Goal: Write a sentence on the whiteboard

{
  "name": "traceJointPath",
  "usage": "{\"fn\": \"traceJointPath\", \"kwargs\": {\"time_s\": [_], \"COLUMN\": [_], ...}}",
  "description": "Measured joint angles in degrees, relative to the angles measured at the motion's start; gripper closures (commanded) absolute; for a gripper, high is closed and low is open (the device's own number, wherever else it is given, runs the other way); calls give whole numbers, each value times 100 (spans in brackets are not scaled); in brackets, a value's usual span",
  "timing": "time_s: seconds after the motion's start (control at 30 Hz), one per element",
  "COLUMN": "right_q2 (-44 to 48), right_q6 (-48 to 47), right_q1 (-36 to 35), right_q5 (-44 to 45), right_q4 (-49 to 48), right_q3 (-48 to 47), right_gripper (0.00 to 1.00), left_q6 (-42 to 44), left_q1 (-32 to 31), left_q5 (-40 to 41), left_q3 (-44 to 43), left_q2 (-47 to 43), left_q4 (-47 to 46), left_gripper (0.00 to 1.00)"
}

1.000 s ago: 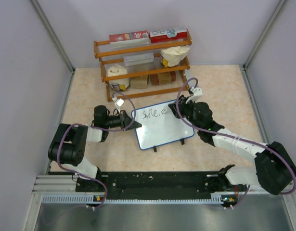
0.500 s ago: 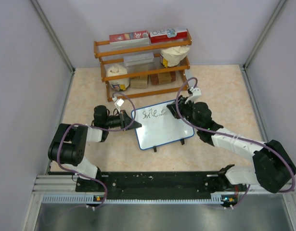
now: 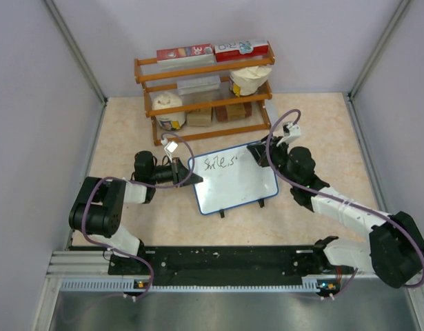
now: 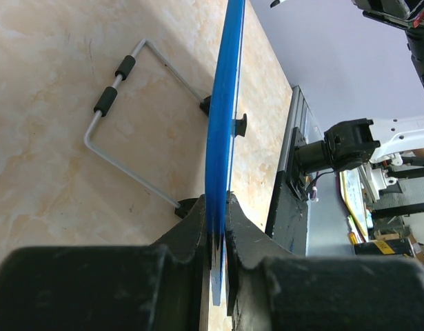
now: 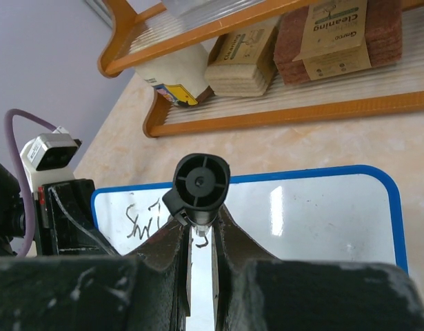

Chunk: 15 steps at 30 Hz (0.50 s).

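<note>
Background packs (image 5: 334, 31) read "Cleaning"; whiteboard (image 3: 243, 189) reads "Smile".

Bright, even, diffuse light from overhead in the top view; only faint, soft shadows on the table (image 3: 322, 131), nothing blown out, lines of the walls (image 3: 336, 41) splaying toward the corners. Two small white glints on the whiteboard (image 5: 315, 214) in the right wrist view, marker (image 5: 201, 183) fairly sharp, right gripper (image 5: 200, 231) dark, grainy and soft along the bottom. Left gripper (image 4: 217, 210) likewise black and blurred up close, whiteboard edge a saturated blue, far background crisper, mild sheen on the table.
</note>
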<state>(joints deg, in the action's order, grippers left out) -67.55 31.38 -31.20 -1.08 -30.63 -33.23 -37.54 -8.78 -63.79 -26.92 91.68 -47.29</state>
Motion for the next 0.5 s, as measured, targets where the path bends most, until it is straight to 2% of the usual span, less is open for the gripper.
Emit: {"fn": "traceJointPath", "kwargs": {"time_s": [0.5], "right_q2": [-295], "right_q6": [0], "right_q1": [24], "right_q5": [-90], "right_q4": [20], "right_q3": [-31], "right_gripper": [100], "left_q6": [0], "left_q1": [0], "left_q5": [-7], "left_q3": [0], "left_q2": [0], "left_q4": [-9], "left_gripper": [100]}}
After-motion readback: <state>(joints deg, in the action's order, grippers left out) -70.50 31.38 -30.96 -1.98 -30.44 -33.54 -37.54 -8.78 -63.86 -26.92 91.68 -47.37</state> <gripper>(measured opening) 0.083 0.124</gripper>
